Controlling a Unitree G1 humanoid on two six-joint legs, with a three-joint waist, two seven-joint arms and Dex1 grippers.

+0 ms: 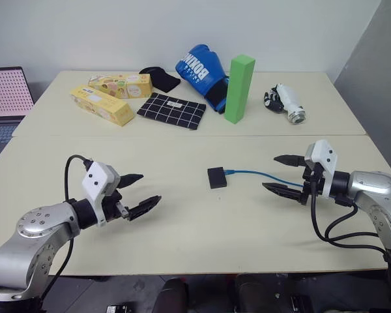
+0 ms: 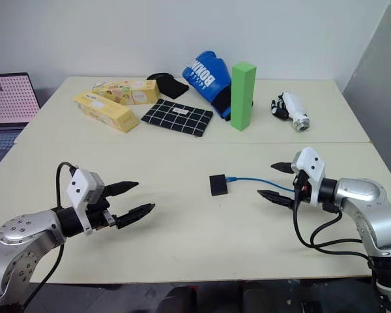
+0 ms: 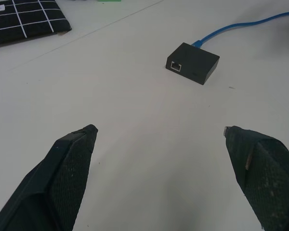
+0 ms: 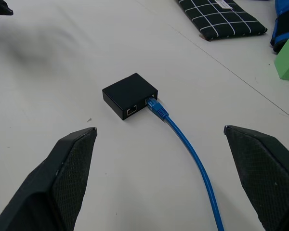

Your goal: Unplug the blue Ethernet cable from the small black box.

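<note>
Your left gripper [image 1: 138, 190]: fingers spread wide, holding nothing, low over table [image 1: 182, 222], aimed toward small black box [image 1: 216, 177] from well apart. Your right gripper [image 1: 283, 173]: spread too, empty, pointing at box from opposite side. Box mid-table between both. Blue Ethernet cable [image 4: 192, 159] plugged into box edge facing right gripper, trailing toward it.

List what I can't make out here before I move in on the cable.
- Blue Ethernet cable: far end hidden behind the right claw, head views.
- Plug latch at the small black box: too small, right wrist view.
- Cable's lower run: cut off by the frame edge, right wrist view.
</note>
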